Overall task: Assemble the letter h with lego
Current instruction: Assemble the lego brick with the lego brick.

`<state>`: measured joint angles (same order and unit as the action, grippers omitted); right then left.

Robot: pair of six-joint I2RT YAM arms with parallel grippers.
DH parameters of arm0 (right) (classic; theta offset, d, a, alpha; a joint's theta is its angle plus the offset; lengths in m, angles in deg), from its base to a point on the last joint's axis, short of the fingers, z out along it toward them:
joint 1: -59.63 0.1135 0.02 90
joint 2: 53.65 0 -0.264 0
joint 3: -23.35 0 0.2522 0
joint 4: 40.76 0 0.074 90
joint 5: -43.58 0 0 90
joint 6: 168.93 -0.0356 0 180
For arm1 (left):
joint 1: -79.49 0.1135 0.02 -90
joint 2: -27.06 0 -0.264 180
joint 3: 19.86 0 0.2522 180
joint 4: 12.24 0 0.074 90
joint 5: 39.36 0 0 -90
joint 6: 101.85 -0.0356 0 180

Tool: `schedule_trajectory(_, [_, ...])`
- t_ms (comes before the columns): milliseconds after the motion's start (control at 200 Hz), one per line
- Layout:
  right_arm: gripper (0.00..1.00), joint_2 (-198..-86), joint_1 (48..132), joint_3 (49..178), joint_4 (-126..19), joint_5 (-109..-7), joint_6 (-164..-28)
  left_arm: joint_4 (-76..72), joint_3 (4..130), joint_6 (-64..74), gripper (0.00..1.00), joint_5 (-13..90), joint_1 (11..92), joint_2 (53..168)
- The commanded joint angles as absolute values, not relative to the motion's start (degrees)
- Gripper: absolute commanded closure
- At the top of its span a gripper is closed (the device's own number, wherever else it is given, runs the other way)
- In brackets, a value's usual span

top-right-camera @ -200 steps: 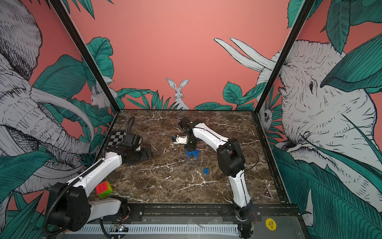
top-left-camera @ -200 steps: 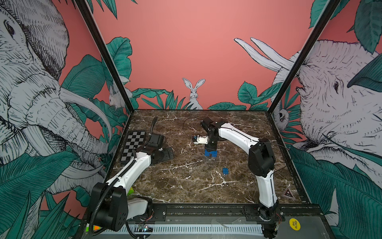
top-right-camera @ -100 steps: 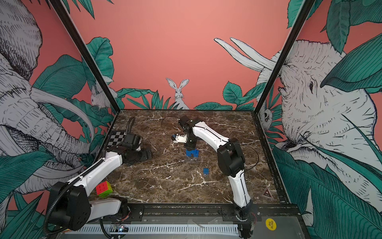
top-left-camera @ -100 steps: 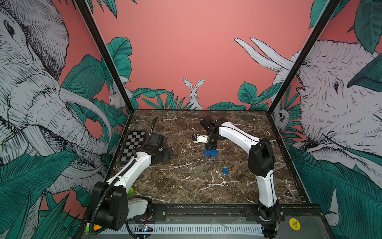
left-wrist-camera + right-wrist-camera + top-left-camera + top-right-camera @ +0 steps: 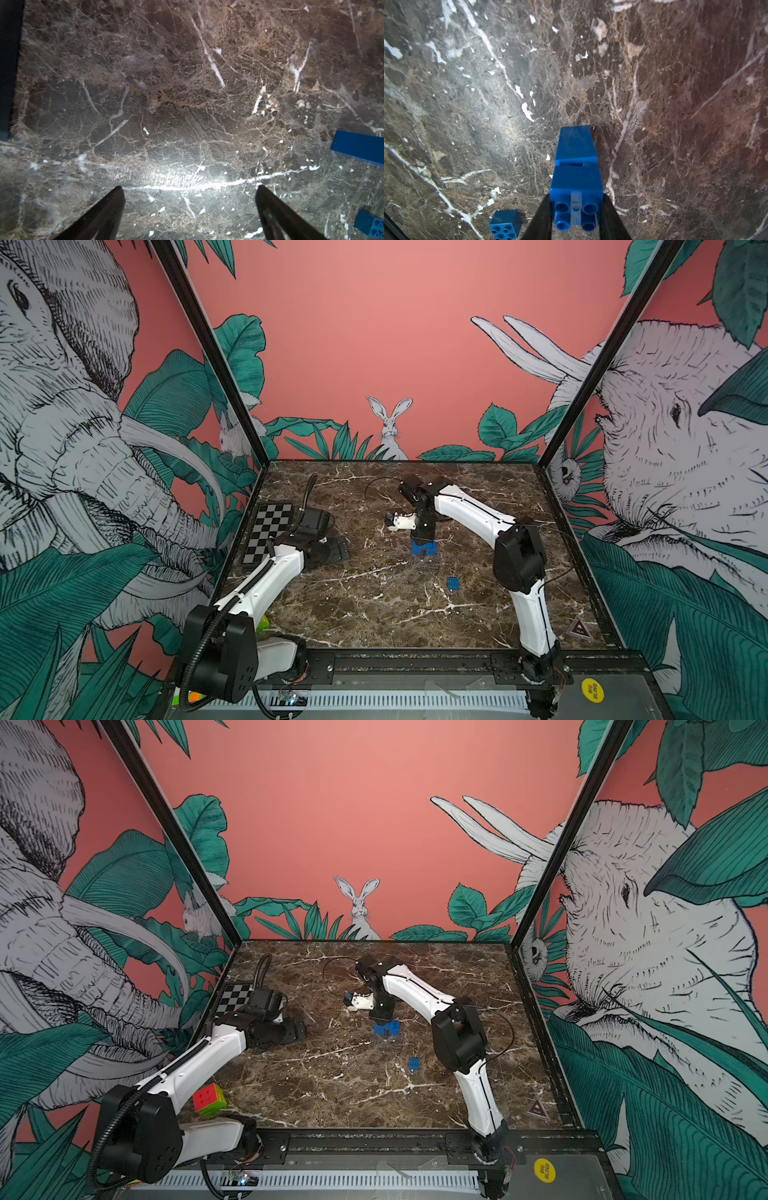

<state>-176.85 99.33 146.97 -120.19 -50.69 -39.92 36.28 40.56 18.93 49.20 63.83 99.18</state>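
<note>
Lego stack (image 5: 576, 143) — top brick (image 5: 576, 180) pinched in right tool (image 5: 576, 196), left tool (image 5: 189, 187) spread — risk: an off-centre press could topple it.

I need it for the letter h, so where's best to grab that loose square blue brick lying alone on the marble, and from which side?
I'd take the loose square brick by two opposite plain side walls, coming straight down from above. It sits flat, studs up, apart from the brick stack, with bare marble tabletop all round for the jaws.
</note>
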Motion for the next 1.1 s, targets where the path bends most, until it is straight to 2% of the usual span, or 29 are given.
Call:
schedule_trajectory(0, [0.79,-178.7,100.0,148.6,-122.7,-49.8,-40.3,36.6,40.0,18.6,0.01,49.4,63.8,98.9])
schedule_trajectory(885, [0.80,-183.7,100.2,148.1,-125.8,-47.0,-40.2,36.6,40.0,18.5,0.01,49.0,63.8,99.6])
schedule_trajectory(980, [0.72,-184.2,100.3,148.1,-126.0,-47.1,-40.6,36.6,40.0,18.5,0.01,48.9,63.8,99.7])
schedule_trajectory(1095, [0.69,-184.5,100.5,147.6,-125.7,-46.3,-41.0,36.6,40.0,18.4,0.01,49.0,63.7,99.6])
